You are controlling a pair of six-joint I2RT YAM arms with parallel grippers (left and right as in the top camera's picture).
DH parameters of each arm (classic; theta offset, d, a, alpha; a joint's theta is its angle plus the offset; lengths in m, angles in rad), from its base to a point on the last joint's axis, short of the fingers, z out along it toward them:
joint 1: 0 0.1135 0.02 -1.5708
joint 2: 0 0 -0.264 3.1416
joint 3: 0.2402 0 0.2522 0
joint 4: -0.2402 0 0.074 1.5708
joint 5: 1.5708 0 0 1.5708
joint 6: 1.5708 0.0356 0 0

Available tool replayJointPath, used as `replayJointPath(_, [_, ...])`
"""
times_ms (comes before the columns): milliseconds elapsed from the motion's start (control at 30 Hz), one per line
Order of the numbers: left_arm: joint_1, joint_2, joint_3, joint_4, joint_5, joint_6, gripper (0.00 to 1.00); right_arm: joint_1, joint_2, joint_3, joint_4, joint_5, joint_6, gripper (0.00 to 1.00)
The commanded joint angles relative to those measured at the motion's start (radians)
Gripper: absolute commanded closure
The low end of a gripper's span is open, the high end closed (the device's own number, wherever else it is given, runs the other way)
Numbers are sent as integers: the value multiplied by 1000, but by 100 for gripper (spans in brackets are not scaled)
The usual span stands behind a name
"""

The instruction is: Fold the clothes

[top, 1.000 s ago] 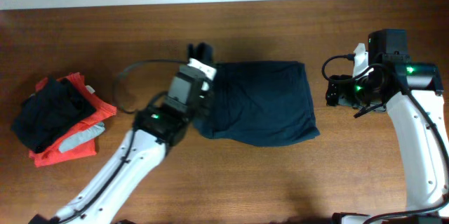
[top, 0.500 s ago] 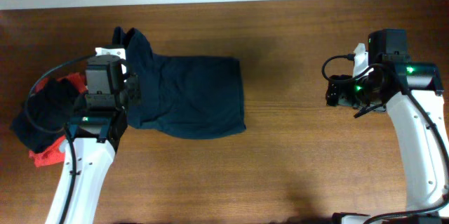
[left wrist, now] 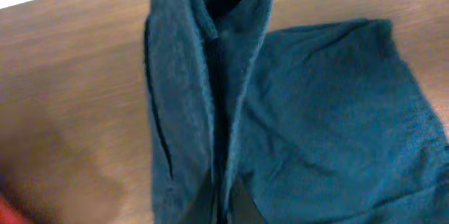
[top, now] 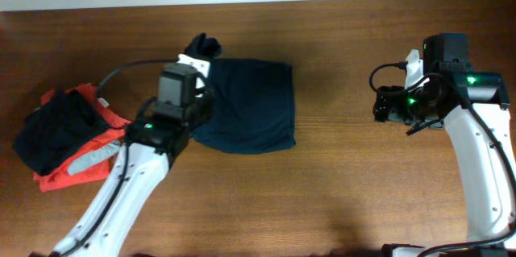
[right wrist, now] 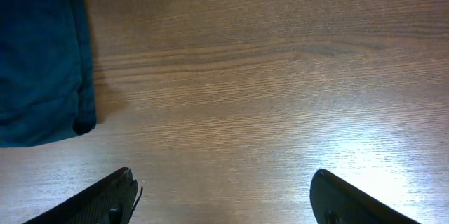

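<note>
The clothes (top: 251,105) lie left of centre on the table (top: 339,209), already a compact rectangle (edges uneven). The left fingers (top: 201,47) pinch its upper-left corner, seemingly mid-fold. The right fingers (right wrist: 105,196) are spread wide and empty.

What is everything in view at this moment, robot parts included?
navy garment: one, dark blue, left of table centre, left end bunched at the left gripper
black garment: one, black, far left, on the orange-red garment
orange-red garment: one, orange-red, far left, under the black one
table: one, brown wood, beneath everything
left gripper: one, black, shut on the navy garment's left end
right gripper: one, black, open, over bare table right of the navy garment
</note>
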Motion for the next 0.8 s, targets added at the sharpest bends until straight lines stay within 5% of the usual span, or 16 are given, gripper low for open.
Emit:
replayJointPath(0, [-84,48,22,62,18,-48,99,-6,3,-3,-2,-6,8,16])
replayJointPath(233, [-171,94,22,175,15,-178,99,-6,3,-3,-11,-6,8,16])
replayJointPath(433, [-224,94,22,272,33,-177,100,-5,20,-15,3,-13,7,16])
replayJointPath(500, [-230,94,22,270,33,-177,99,-3,42,-40,39,-57,-5,31])
replayJointPath(600, [-230,94,22,267,33,-177,99,17,93,-98,134,-79,-19,91])
replayJointPath(767, [-230,94,22,266,33,-177,99,45,212,-135,289,-84,-19,96])
